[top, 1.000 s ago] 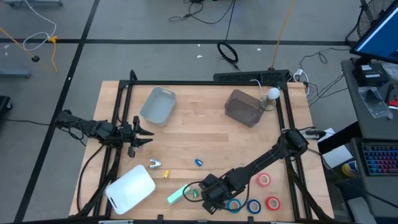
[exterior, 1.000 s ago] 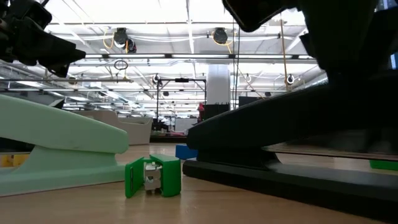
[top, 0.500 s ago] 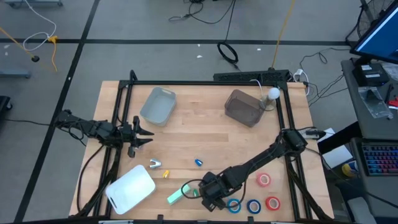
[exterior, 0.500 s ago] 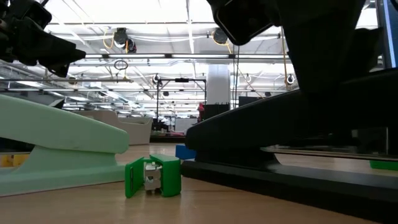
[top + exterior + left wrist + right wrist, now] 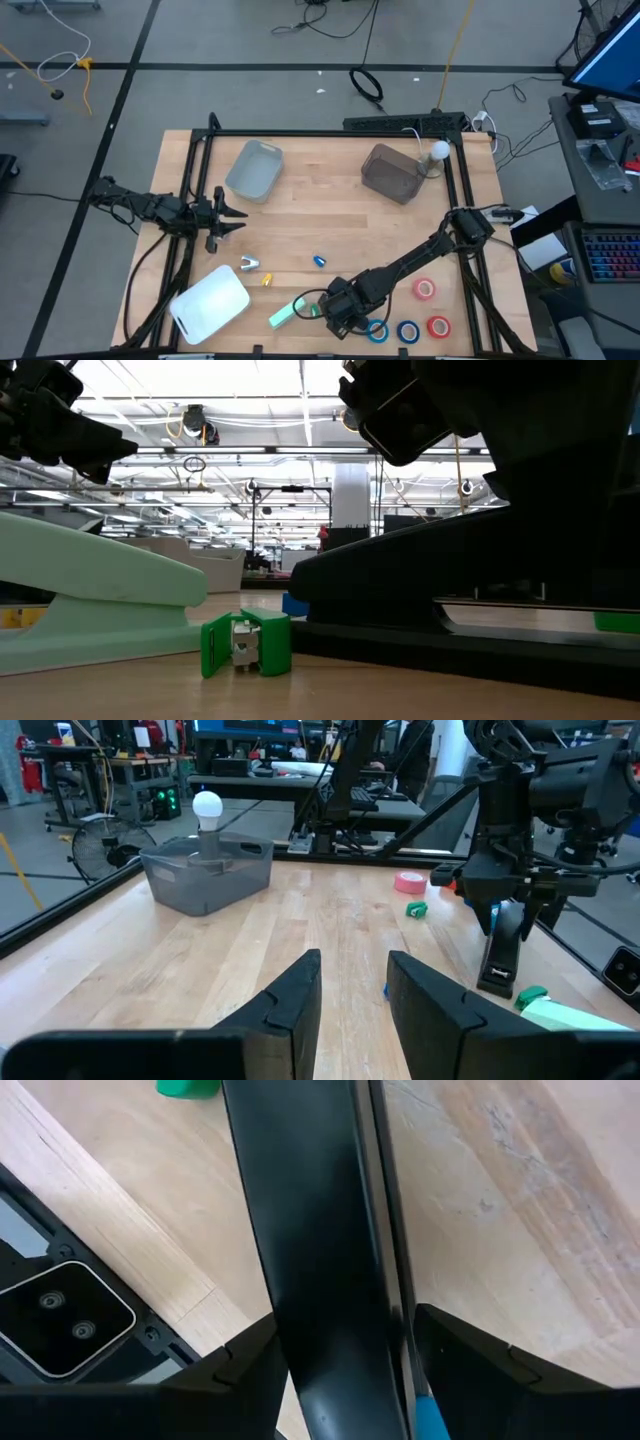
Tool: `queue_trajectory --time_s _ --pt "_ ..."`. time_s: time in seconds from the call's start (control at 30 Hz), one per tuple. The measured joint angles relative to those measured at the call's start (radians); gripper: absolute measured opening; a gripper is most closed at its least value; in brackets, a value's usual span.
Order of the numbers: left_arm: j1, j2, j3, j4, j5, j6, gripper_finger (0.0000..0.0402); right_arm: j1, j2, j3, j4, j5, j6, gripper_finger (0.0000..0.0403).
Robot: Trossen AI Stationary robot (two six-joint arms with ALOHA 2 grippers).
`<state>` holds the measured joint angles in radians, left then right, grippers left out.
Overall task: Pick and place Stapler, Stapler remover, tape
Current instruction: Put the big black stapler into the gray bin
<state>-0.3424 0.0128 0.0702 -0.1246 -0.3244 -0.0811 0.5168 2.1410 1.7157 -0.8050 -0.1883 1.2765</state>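
Observation:
My right gripper (image 5: 338, 312) reaches down near the table's front edge, shut on a black stapler (image 5: 320, 1230), which fills the right of the low view (image 5: 450, 580). Just left of it lie a green staple remover (image 5: 247, 643) and a mint-green stapler (image 5: 285, 312), each resting on the wood. Two red tape rolls (image 5: 425, 289) and two blue ones (image 5: 407, 330) lie flat to the right of the gripper. My left gripper (image 5: 228, 212) waits open at the table's left edge, pointing level. My right gripper pinches the black stapler's two long sides (image 5: 290, 1330) between its two fingers (image 5: 250, 1370). The fingers come from above, slanting, and the stapler's length runs through the gap between them. The stapler lies nearly level and low over the wood (image 5: 400, 650); whether it rests there I cannot tell.
A grey-blue bin (image 5: 254, 168) and a dark clear bin (image 5: 392, 172) with a white bulb stand at the back. A white tray (image 5: 210, 303) sits at the front left. Small staple removers (image 5: 250, 263), (image 5: 319, 261) lie mid-table.
My right gripper has sunk a little and drifted toward the table's back with the black stapler. In the low view the stapler still lies nearly level, and its tip is still just right of the green staple remover.

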Motion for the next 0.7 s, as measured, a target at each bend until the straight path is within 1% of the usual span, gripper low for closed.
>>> queue_trajectory --time_s 0.17,0.7 --pt "0.000 0.000 0.000 0.000 0.000 0.000 0.0118 0.000 0.000 0.000 0.009 0.001 -0.022 0.0206" --pt "0.000 0.000 0.000 0.000 0.000 -0.002 0.0118 -0.002 0.000 -0.001 0.113 0.006 -0.115 0.0207"
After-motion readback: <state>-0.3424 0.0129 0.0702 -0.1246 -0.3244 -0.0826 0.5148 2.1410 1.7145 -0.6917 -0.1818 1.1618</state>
